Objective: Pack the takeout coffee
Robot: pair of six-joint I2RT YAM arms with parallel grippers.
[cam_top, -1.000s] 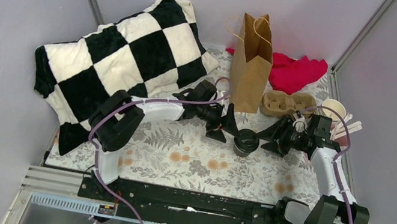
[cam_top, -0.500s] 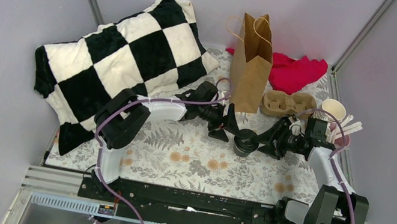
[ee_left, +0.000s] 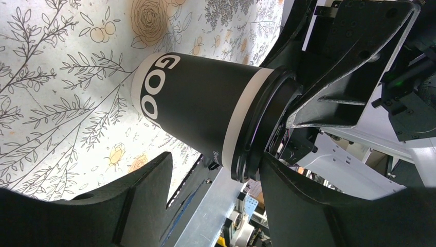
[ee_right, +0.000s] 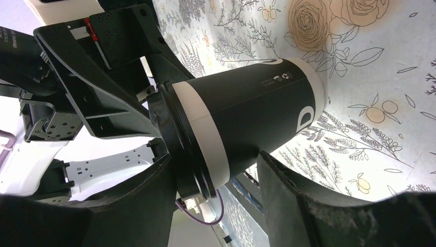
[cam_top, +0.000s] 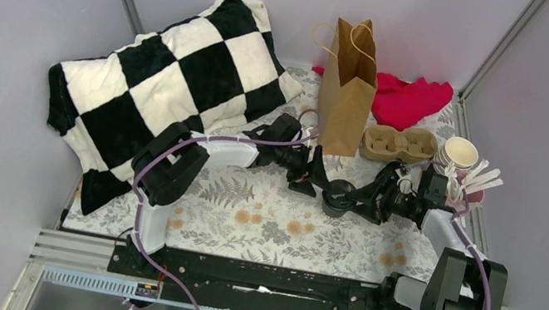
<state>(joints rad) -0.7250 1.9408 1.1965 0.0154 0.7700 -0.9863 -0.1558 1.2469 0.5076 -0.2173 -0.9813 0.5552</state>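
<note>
Packing not begun, we judge: takeout coffee cup (cam_top: 339, 197) stands on table (cam_top: 260, 220), outside brown paper bag (cam_top: 347, 91). We see left gripper (cam_top: 322, 178), right gripper (cam_top: 365, 200) flanking it, jaws spread, gripping nothing. Grasp, bagging remain.

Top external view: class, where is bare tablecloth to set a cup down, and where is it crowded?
Free: the front strip of tablecloth, from the coffee cup to the near edge. Crowded: the centre, where left end effector and right end effector flank that cup; the back right, with paper bag, cup carrier, white cup.
</note>
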